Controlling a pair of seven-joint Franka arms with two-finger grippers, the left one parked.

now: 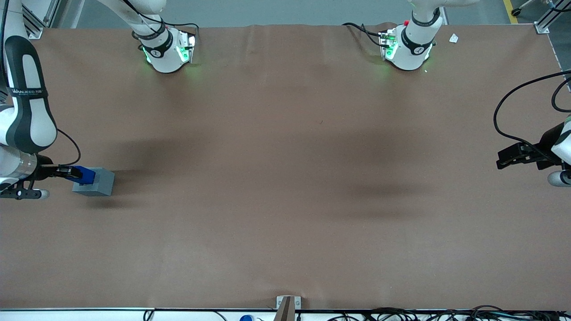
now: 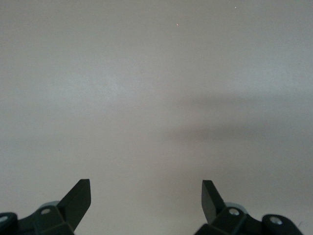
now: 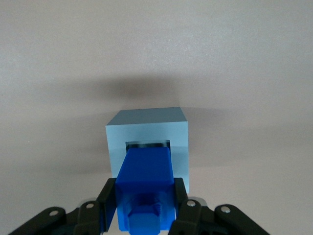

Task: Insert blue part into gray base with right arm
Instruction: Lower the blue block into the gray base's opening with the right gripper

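At the left edge of the front view, a little below mid-height, the right arm reaches down over the brown mat. Its shell is smooth white with glossy black curved panels, one carrying small white lettering, and a thin black cable loops from its wrist. The gripper at its end is matte black, and its two flat fingers are clamped on the sides of the blue part.

The blue part is a bright, smooth plastic piece, blocky and square in section, with a smaller square stub at the end held nearest the wrist. In the right wrist view the blue part is directly over the gray base, its leading end at the mouth of the square socket. A thin dark gap shows along one edge of that opening. Whether the tip is already inside the socket cannot be told.

The gray base is a pale, matte cube with crisp edges, and it hangs above the mat near the working arm's end of the table. The mat itself is a dull, slightly wrinkled brown sheet with soft shadows across it.
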